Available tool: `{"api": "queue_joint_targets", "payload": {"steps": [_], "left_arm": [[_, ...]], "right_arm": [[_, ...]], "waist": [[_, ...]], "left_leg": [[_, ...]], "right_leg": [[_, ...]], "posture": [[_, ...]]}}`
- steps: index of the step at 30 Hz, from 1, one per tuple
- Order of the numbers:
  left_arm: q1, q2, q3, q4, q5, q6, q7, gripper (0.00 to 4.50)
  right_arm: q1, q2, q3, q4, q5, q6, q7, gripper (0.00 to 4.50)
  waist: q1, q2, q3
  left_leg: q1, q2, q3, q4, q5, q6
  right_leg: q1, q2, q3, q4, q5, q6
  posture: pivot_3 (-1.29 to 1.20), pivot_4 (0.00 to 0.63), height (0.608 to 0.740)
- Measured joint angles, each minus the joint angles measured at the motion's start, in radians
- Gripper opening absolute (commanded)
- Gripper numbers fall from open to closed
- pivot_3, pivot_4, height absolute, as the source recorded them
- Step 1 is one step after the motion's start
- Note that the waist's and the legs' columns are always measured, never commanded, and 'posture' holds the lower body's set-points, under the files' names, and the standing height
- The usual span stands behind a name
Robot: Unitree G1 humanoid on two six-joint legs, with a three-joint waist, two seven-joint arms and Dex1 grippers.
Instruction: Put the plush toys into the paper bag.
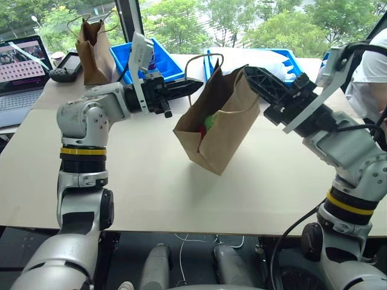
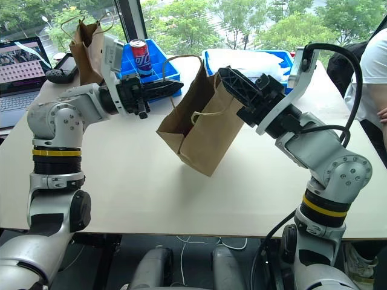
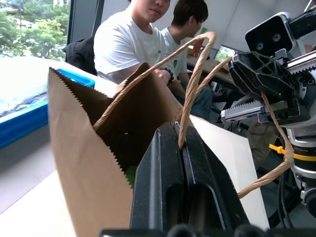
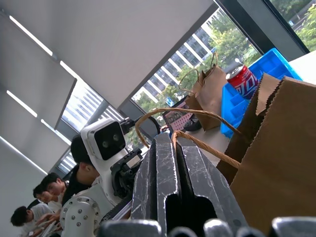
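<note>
The paper bag (image 1: 221, 124) sits tilted near the middle of the counter (image 1: 133, 181), mouth up & leaning, one lower corner on the counter; inside it, seen thru the open side, a green plush toy (image 1: 209, 122) w/ a bit of the red plush toy (image 1: 202, 129) just beside it. The left gripper (image 1: 195, 85) is at the bag's left upper edge, fingers pressed together on one cord handle (image 3: 190, 94); the right gripper (image 1: 254, 77) is at the bag's right upper edge, fingers also closed, pinching the other cord handle (image 4: 197, 143). Behind the bag, blue bins (image 1: 158, 60) w/ a red soda can (image 2: 138, 55); far left of the bag, a narrower darker brown bag (image 1: 94, 51), a controller (image 1: 66, 67) & a laptop (image 1: 21, 66). Right of the bag, a person in a white shirt (image 1: 369, 72) at the counter's edge.
</note>
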Motion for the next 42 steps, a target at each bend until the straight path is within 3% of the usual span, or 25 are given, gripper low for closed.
{"api": "queue_joint_targets", "payload": {"steps": [9, 15, 18, 23, 29, 37, 41, 42], "left_arm": [[-0.010, 0.055, -0.038, 0.094, 0.044, -0.099, -0.058, 0.00], [-0.052, 0.039, -0.094, 0.192, 0.069, -0.148, -0.113, 0.00], [-0.095, 0.027, -0.102, 0.264, 0.080, -0.147, -0.135, 0.70], [-0.137, 0.046, -0.104, 0.322, 0.079, -0.107, -0.211, 2.47], [-0.169, 0.180, -0.072, 0.373, 0.077, -0.077, -0.311, 4.32], [-0.171, 0.287, 0.007, 0.477, 0.080, -0.178, -0.415, 4.45], [0.026, 0.355, 0.012, 0.409, 0.088, -0.313, -0.535, 4.45], [0.087, 0.359, 0.004, 0.392, 0.084, -0.314, -0.570, 4.49]], "right_arm": [[0.080, 0.001, 0.107, -0.074, 0.090, -0.109, -0.094, 0.05], [0.231, 0.000, 0.135, -0.131, 0.125, -0.181, -0.134, 0.05], [0.292, -0.034, 0.135, -0.132, 0.115, -0.186, -0.123, 0.82], [0.305, -0.116, 0.126, -0.133, 0.119, -0.190, -0.089, 2.58], [0.338, -0.299, 0.035, -0.137, 0.166, -0.163, 0.006, 4.48], [0.446, -0.483, -0.126, -0.081, 0.167, -0.085, 0.171, 4.50], [0.600, -0.579, -0.234, -0.100, 0.115, -0.010, 0.271, 4.50], [0.634, -0.599, -0.239, -0.134, 0.075, 0.010, 0.308, 4.25]], "waist": [[0.009, 0.000, 0.000], [0.009, 0.000, 0.000], [0.007, 0.000, 0.000], [-0.002, 0.000, 0.000], [0.002, -0.001, 0.000], [0.010, -0.001, 0.000], [0.007, 0.000, 0.000], [0.005, 0.000, 0.000]], "left_leg": [[-0.001, -0.001, 0.000, 0.000, 0.000, 0.000], [-0.002, -0.001, 0.000, 0.000, 0.000, 0.000], [-0.002, -0.001, 0.000, 0.000, 0.000, 0.000], [-0.001, 0.000, 0.000, 0.000, 0.000, 0.000], [-0.001, 0.000, 0.000, 0.000, 0.000, 0.000], [-0.001, 0.000, 0.000, 0.000, 0.000, 0.000], [0.001, 0.000, 0.001, -0.002, 0.000, 0.001], [0.001, 0.001, 0.001, -0.002, 0.000, 0.001]], "right_leg": [[0.000, -0.001, 0.000, -0.001, 0.000, 0.000], [0.000, 0.000, 0.000, -0.002, 0.000, 0.000], [0.000, 0.000, 0.000, -0.002, 0.000, 0.000], [0.000, 0.001, 0.000, -0.001, 0.000, 0.000], [0.001, 0.001, 0.000, -0.002, 0.000, 0.000], [0.001, 0.000, 0.000, -0.003, 0.000, 0.000], [0.002, 0.000, 0.001, -0.004, -0.001, -0.001], [0.002, 0.000, 0.001, -0.002, -0.001, -0.001]], "posture": [[0.00, 0.150, 0.694], [0.00, 0.150, 0.694], [0.00, 0.150, 0.694], [0.00, 0.150, 0.694], [0.00, 0.150, 0.694], [0.00, 0.150, 0.694], [0.00, 0.150, 0.694], [0.00, 0.150, 0.694]]}}
